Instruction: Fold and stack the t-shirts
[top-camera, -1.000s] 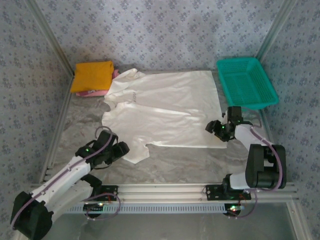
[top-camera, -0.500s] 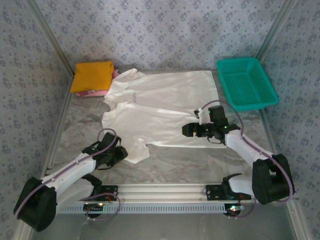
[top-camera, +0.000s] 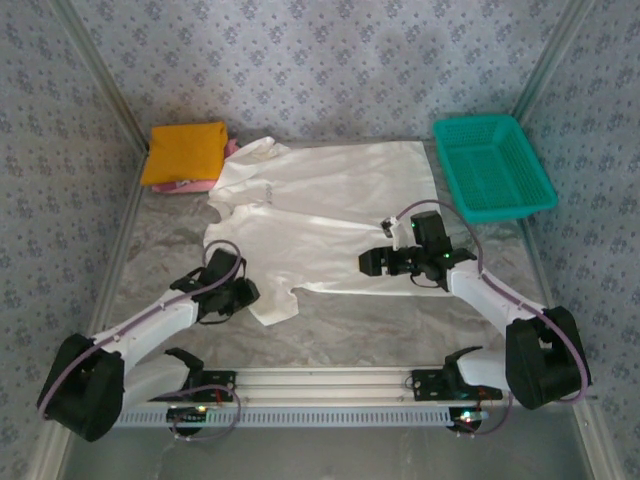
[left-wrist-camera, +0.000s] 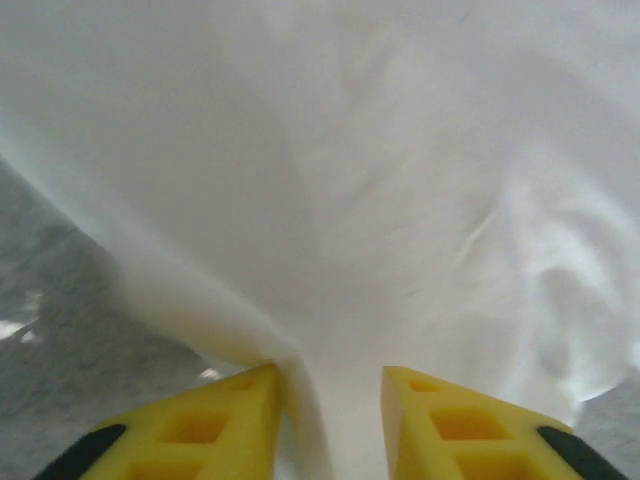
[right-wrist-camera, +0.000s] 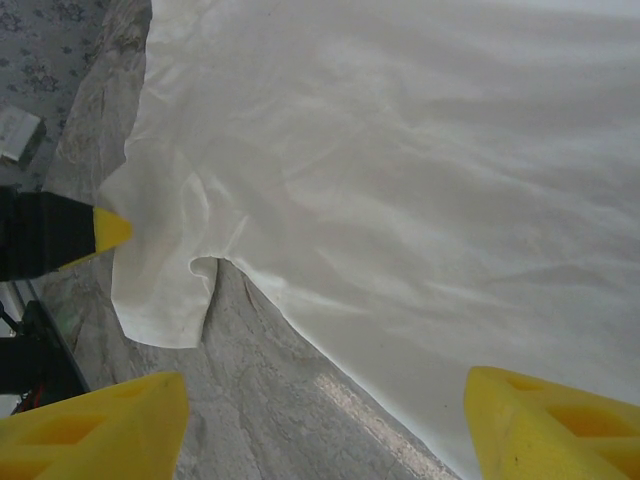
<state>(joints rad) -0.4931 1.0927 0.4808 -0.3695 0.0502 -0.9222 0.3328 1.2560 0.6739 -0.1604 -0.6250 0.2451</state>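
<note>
A large white t-shirt (top-camera: 330, 215) lies spread flat across the middle of the table. My left gripper (top-camera: 243, 295) is at its near-left sleeve (top-camera: 272, 300). In the left wrist view that gripper (left-wrist-camera: 330, 400) is closing on a ridge of the white cloth (left-wrist-camera: 380, 200), which tents up between the yellow fingers. My right gripper (top-camera: 373, 262) hovers open over the shirt's near hem. Under its wide-apart fingers (right-wrist-camera: 325, 420) I see the hem edge (right-wrist-camera: 330, 340) and bare table. A folded orange shirt (top-camera: 185, 150) rests on a pink one (top-camera: 198, 186) at the back left.
A teal mesh basket (top-camera: 493, 165) stands at the back right, beside the shirt's far corner. Metal frame rails (top-camera: 330, 380) run along the near edge. Patterned walls close in the back and sides. The grey table (top-camera: 400, 330) is bare in front of the shirt.
My left gripper moved onto the near-left sleeve and is closing on it. My right arm swung left from beside the basket to above the shirt's near hem, its jaws opening wider.
</note>
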